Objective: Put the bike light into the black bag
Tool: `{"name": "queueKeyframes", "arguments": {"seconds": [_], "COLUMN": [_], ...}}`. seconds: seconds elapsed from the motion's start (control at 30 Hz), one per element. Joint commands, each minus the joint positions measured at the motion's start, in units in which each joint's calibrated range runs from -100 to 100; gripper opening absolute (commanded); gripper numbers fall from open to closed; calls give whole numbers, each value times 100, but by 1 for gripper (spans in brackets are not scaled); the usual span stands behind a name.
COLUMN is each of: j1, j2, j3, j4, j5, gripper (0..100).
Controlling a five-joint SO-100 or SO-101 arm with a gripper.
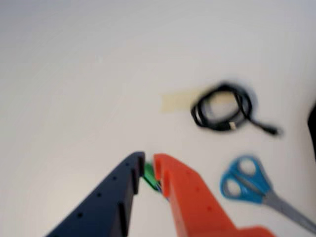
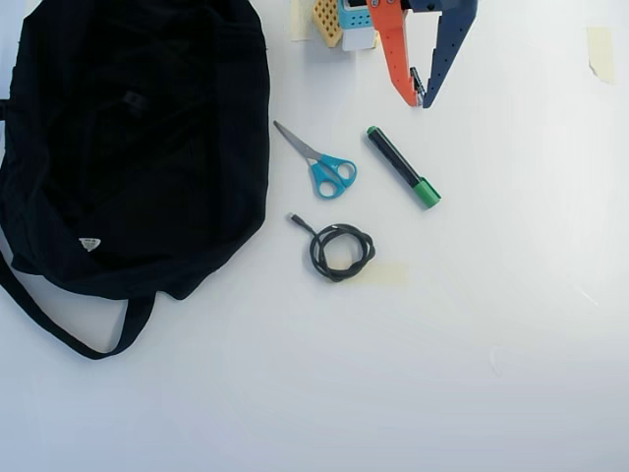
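Orange and dark-blue fingers of the pincer [image 1: 149, 164] fill the foot of the wrist view, tips drawn nearly together with only a slit between them. Something green shows in that slit. I cannot tell whether it is pinched or merely lies on the counter [image 1: 74, 98] beyond. Past the tips are a coiled cable [image 1: 222, 107] and blue scissors [image 1: 244, 180]. No bike light can be picked out here.

From overhead, the pincer [image 2: 418, 98] hangs by the counter's [image 2: 511, 324] far edge, tips pointing toward the middle. A small dark speck sits between them; it may be the light, though it is too small to be sure, and I see the light nowhere else on the counter. The bag [image 2: 147, 197] covers the far left corner as this view shows it, well apart from the pincer, with the scissors [image 2: 324, 167] between. A marker [image 2: 403, 167] lies just below the tips. My guess is that any coming move must carry leftward across the scissors to the bag.
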Motion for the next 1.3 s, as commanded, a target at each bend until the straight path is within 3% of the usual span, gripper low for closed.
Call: {"name": "queueKeyframes", "arguments": {"seconds": [0.0, 0.3, 0.43, 0.77, 0.9, 1.1, 1.27], "j1": [-109, -266, -251, -326, -326, -304, -251], "j2": [-817, -3215, -4692, -8443, -8626, -8626, -8618], "j3": [1371, 6088, 8308, 12063, 12279, 12279, 12279], "j4": [-724, -2912, -3774, -3963, -3911, -2628, -2619], "j5": [21, 79, 640, 755, 761, 755, 755], "gripper": [2, 2, 2, 2, 2, 2, 2]}}
